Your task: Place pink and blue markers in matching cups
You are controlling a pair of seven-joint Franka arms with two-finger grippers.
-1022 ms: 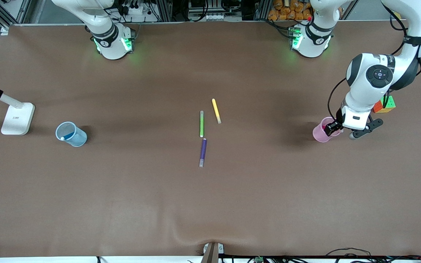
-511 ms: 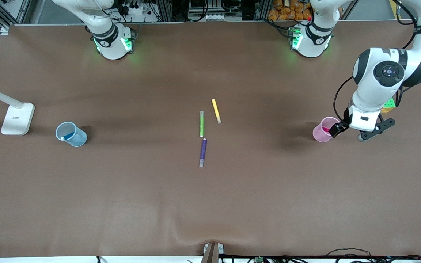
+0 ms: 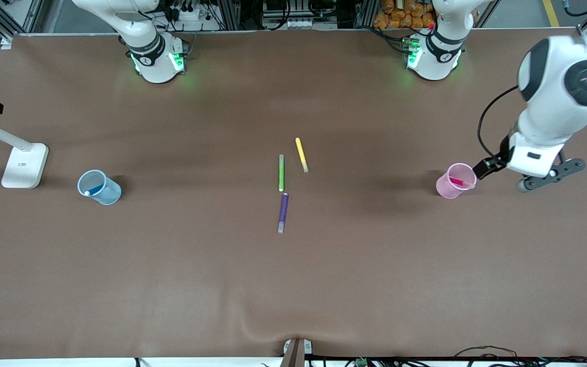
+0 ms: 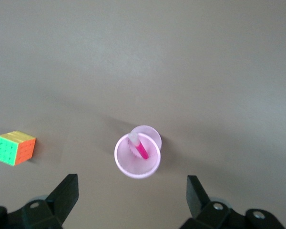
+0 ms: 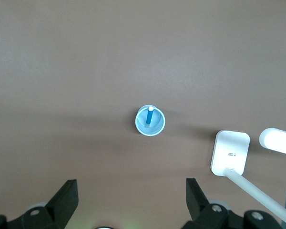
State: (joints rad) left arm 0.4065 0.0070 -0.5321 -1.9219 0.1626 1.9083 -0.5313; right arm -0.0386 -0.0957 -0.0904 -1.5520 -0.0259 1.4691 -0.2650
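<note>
**Both markers stand in their cups; grippers hang empty above**

Front view: the magenta-pink felt marker (image 3: pixel 459 181) leans inside the pale pink translucent plastic cup (image 3: pixel 449 188) at the left arm's end of the table. The bright blue felt marker (image 3: pixel 95 189) leans inside the light blue translucent cup (image 3: pixel 101 192) at the right arm's end, beside a white desk lamp base (image 3: pixel 24 165). A green marker (image 3: pixel 281 173), a yellow marker (image 3: pixel 301 154) and a purple marker (image 3: pixel 283 212) lie mid-table. The left gripper (image 3: pixel 502 171) hangs well above the pink cup, apart from it.

Left wrist view: the left gripper's fingers (image 4: pixel 64 196) are spread wide, holding nothing; the pink cup stands well below them, the marker's long axis near upright. A colourful puzzle cube (image 4: pixel 14 148) rests nearby.

Right wrist view: the right gripper (image 5: pixel 131 202) is also spread and empty, above the blue cup and well clear of it.

By these positions the task looks finished; neither arm need reach down.
</note>
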